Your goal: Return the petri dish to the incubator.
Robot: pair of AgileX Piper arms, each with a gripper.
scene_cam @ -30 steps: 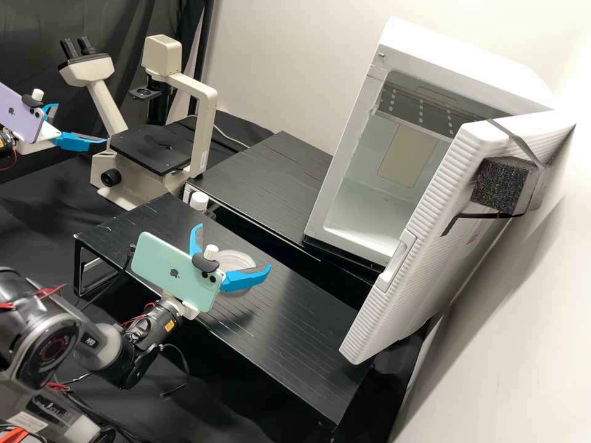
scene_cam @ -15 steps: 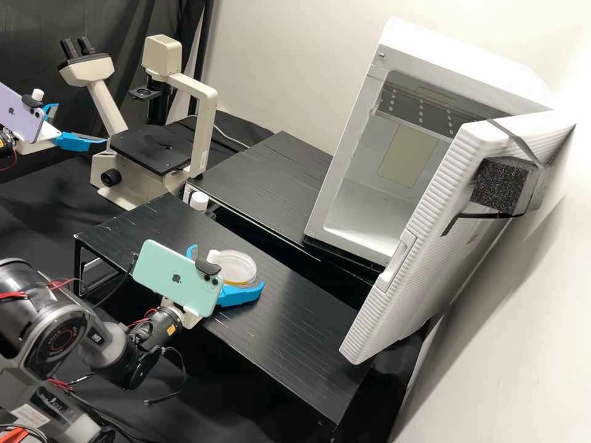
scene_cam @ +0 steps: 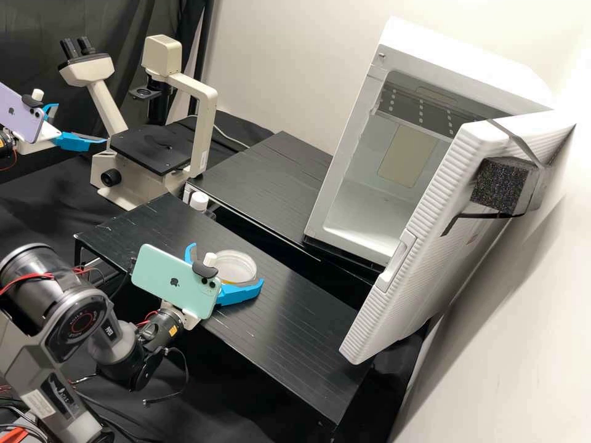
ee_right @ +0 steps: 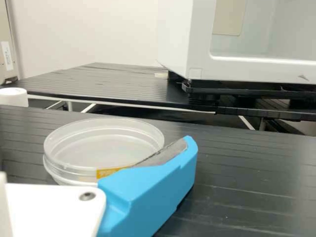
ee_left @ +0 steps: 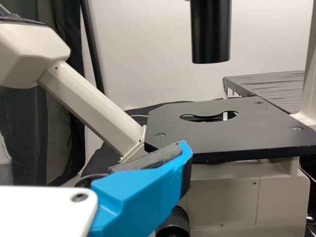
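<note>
Now | right gripper point(scene_cam: 226, 264) nearer, fingers closed | petri dish point(scene_cam: 237, 266) flat between them on black stand point(scene_cam: 301, 326) | lift likely next

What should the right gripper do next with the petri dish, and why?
I'd probably lift the right gripper gently. Its blue fingers are closed on either side of the petri dish, one of them right beside the orange label, while the dish sits on the black rack. The incubator is already open, so lifting seems the missing step.
</note>
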